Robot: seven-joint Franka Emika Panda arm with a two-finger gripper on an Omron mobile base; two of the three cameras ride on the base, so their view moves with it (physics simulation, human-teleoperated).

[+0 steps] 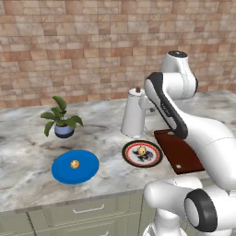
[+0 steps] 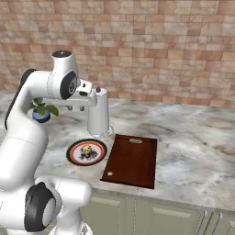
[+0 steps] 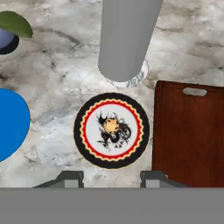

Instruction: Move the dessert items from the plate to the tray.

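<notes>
Golden-tan cookie on the patterned plate looks light and crumbly; pinch its sides gently. Gripper hovers above, fingers apart, tray beside.

In the left base view we see the arm covering the near right part of the tray. In the hand view, the blue plate, the potted plant and the tall white jug are cut off by the picture's edges. The patterned plate's dark middle design is clear enough to make out.
</notes>
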